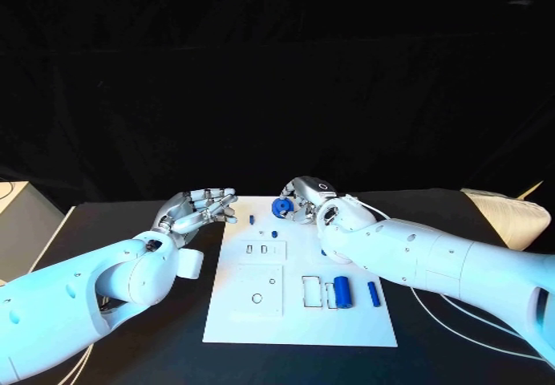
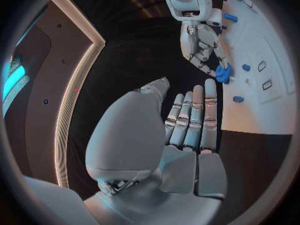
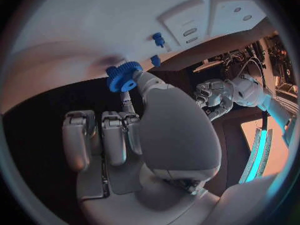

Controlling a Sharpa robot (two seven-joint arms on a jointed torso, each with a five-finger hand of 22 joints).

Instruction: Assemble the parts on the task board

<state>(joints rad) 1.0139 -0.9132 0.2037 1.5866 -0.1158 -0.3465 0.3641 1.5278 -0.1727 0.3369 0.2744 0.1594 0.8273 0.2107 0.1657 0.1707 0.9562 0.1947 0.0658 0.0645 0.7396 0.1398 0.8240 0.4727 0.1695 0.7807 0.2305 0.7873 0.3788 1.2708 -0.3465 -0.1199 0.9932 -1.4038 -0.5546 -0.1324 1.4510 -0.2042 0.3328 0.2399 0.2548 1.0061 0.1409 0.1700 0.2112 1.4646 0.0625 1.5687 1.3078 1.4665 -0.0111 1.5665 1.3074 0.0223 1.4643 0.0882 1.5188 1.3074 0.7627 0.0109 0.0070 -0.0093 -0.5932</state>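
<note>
Blue gear (image 1: pixel 281 206) pinched in right hand (image 1: pixel 305 198) — left hand (image 1: pixel 203 208) open, empty.

robot hand (image 3: pixel 134 135) hides gear (image 3: pixel 123 77) partly

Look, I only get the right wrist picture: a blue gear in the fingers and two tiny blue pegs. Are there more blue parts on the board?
Observer: Yes. The head view shows a thick blue cylinder lying near the front edge of the task board.
Operator: Anything beside it?
Observer: A thin blue pin lies to its right, apart from it.
Operator: Is the other hand holding something?
Observer: No. The left wrist view shows the left hand empty, fingers straight.
</note>
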